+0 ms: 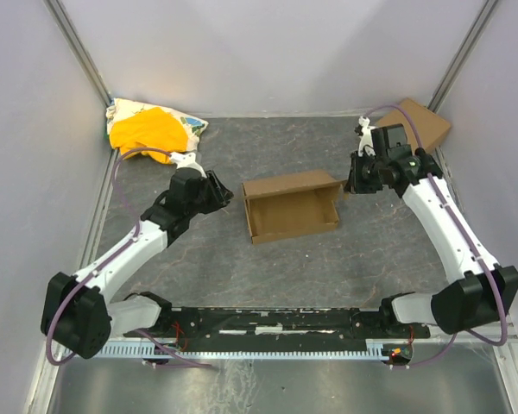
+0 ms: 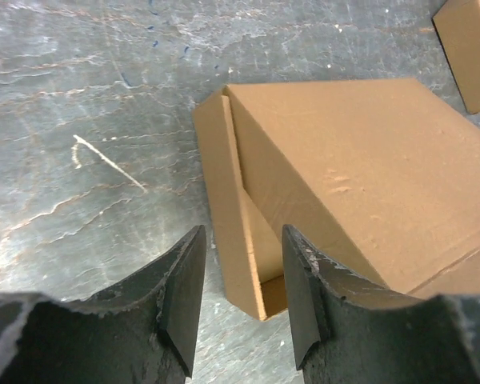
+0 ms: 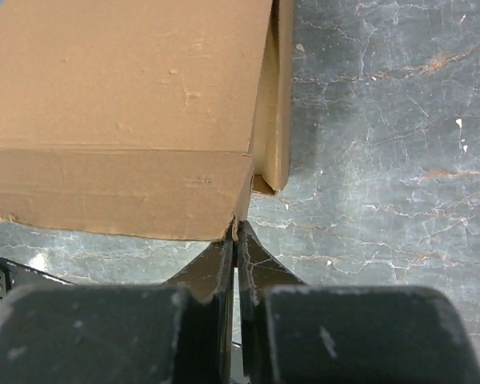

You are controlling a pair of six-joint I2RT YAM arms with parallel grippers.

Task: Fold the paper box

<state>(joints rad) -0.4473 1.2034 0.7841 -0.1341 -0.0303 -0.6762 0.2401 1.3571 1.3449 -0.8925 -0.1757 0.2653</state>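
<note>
Brown box (image 1: 292, 211) sits mid-worktop (image 1: 328, 276), between the two arms.

Progress, as we read it:
- Tray is formed. The left wall and near wall stand upright, and the inside is open to the top camera.
- Lid is up along the far side and leans part-way over the tray, not shut. A flap along one lid edge is already creased down.
- Left to do, in our judgement: bring the lid fully down and tuck it into the tray.
- We cannot tell whether the side flaps are locked inside the walls.

End effector positions:
- Left end effector (image 1: 217, 191) is just beside the box's left wall, at the far end. Its fingers (image 2: 184, 288) are apart with nothing between them. In the wrist view the left wall's corner lies ahead of the gap. We see no contact.
- Right end effector (image 1: 352, 181) is at the box's far right corner. Its fingers are pressed together, and the corner of the creased flap meets their tips. We judge it is clamped on that thin card, which would explain why the lid stays raised.

A second box (image 1: 423, 125) in the far right corner and a yellow cloth (image 1: 151, 129) in the far left corner both lie well apart from the work.
</note>
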